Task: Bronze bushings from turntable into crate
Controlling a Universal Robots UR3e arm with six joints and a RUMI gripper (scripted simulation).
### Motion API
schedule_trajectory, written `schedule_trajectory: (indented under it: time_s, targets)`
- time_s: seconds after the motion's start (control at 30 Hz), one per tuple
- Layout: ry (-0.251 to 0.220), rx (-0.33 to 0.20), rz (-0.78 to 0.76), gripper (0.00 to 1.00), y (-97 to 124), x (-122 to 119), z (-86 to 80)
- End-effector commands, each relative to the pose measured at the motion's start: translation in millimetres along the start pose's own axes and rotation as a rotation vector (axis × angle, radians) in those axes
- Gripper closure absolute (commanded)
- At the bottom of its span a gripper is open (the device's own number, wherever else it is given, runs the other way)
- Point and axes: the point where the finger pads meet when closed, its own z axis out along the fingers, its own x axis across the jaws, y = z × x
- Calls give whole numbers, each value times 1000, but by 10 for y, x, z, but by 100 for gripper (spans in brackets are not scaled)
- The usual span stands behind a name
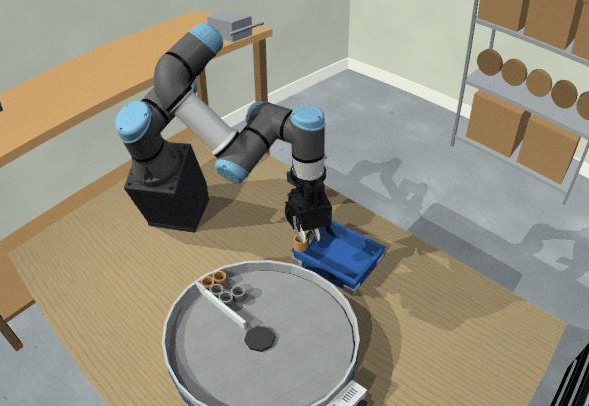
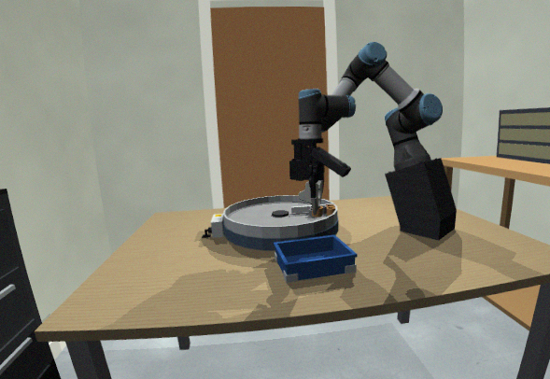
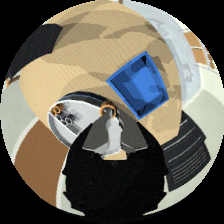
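The fingers were closed on a bronze bushing, above the surface near the crate. Beyond the crate, two more bronze bushings stood beside three steel ones on the turntable.

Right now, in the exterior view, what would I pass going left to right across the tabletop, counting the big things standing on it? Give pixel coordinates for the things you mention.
Turntable (image 1: 347, 321) (image 2: 252, 231) (image 3: 50, 122), then crate (image 1: 355, 280) (image 2: 319, 270) (image 3: 125, 70), then the robot's black base block (image 1: 190, 195) (image 2: 420, 201).
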Motion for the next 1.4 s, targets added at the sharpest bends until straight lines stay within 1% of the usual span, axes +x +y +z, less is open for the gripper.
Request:
schedule_trajectory:
  time_s: [0.0, 0.37, 0.43, 0.93, 1.37]
  targets:
    - [-14, 4, 17, 100, -9, 172, -12]
    - [-14, 4, 17, 100, -79, 481, -11]
    - [-14, 4, 17, 100, -79, 481, -11]
    - [-14, 4, 17, 100, -151, 793, -10]
    - [-13, 4, 17, 100, -185, 943, -9]
